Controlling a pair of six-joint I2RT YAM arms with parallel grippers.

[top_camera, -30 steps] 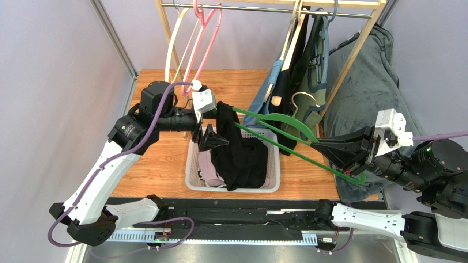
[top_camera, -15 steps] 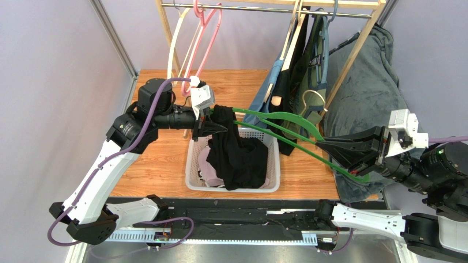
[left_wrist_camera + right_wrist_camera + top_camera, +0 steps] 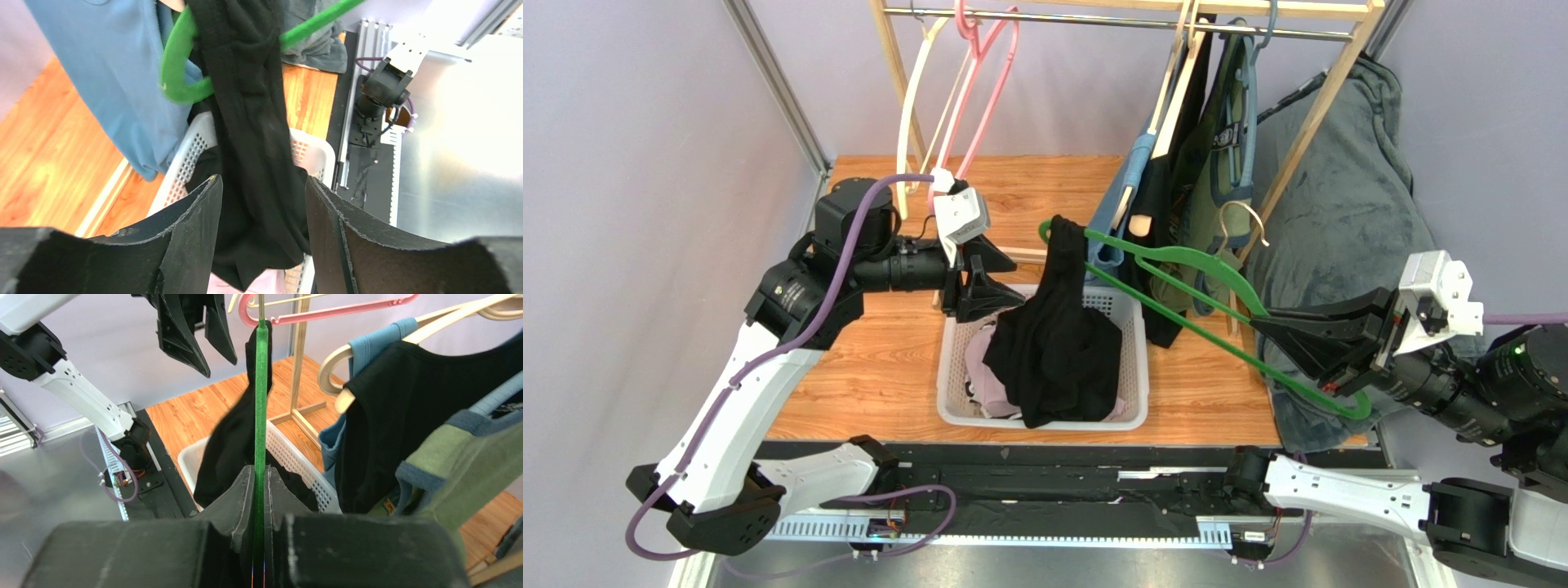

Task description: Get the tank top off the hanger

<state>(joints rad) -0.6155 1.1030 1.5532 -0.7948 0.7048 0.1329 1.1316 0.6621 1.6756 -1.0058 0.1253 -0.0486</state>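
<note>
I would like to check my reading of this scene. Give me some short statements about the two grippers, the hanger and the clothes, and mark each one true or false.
1. The right gripper is shut on the green hanger. True.
2. The left gripper is clamped on the black tank top. False: its jaws stand open and hold nothing.
3. The lower part of the tank top lies in the white basket. True.
4. The tank top is fully off the green hanger. False: it hangs over the hanger's far end.
5. The pink hanger on the rail carries a shirt. False: it is bare.
</note>
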